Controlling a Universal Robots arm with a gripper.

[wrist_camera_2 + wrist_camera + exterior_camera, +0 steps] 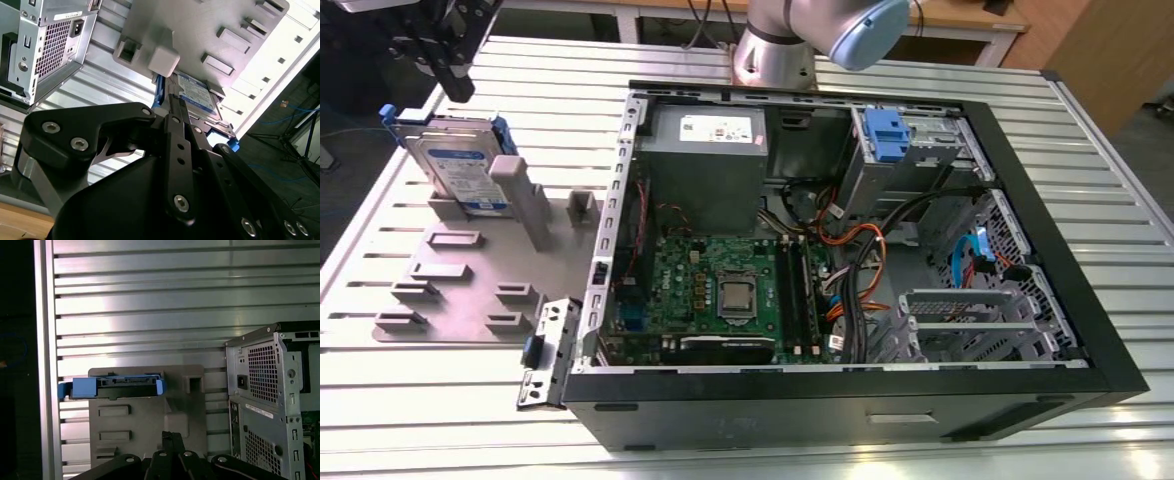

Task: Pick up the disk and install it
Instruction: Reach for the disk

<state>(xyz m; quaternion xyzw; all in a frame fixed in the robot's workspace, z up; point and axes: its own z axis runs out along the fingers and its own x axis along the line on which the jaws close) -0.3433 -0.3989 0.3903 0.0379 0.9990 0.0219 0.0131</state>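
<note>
Silver-faced and blue-framed, the disk (460,165) stands on edge in a grey holder (467,290) near the worktop's (414,400) far corner at the exterior view's left, beside the open computer case (1107,370). Just above it hangs the claw (451,80) (clear of the disk, carrying nothing); it is shut.

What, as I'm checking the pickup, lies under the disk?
The disk stands on edge on a grey fixture lying on the slatted table. Its lower edge's seat is hidden by the posts.
</note>
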